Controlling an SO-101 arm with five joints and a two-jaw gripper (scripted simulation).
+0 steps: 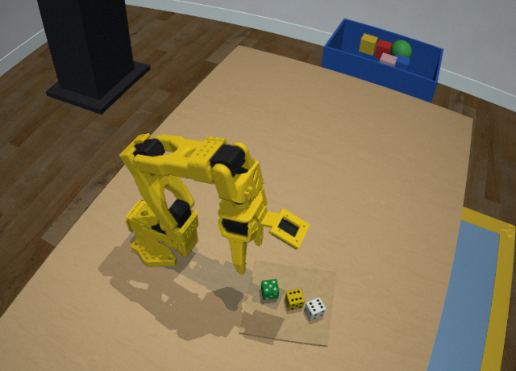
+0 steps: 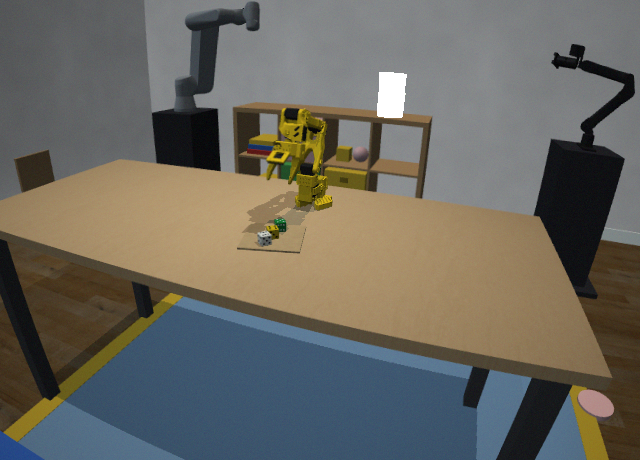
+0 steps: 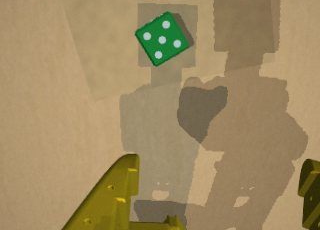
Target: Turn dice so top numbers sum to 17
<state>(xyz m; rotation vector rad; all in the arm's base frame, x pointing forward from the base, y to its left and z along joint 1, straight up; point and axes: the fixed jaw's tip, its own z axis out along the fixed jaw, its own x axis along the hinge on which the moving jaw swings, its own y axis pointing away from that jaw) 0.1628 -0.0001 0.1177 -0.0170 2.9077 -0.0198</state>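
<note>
Three dice lie in a row on the thin tan mat (image 1: pixel 304 329): a green die (image 1: pixel 269 289), a yellow die (image 1: pixel 295 299) and a white die (image 1: pixel 314 308). All three lie flat and fully on the mat. My gripper (image 1: pixel 239 267) hangs above the mat's edge nearest the arm's base, a short way from the green die. Its fingers stand apart with nothing between them. The dice also show in the exterior view (image 2: pixel 272 230).
The arm's base (image 1: pixel 162 238) stands on the table beside the mat. A blue bin (image 1: pixel 381 59) with toy blocks sits beyond the table's far edge. A black pedestal (image 1: pixel 89 42) stands on the floor at the far left.
</note>
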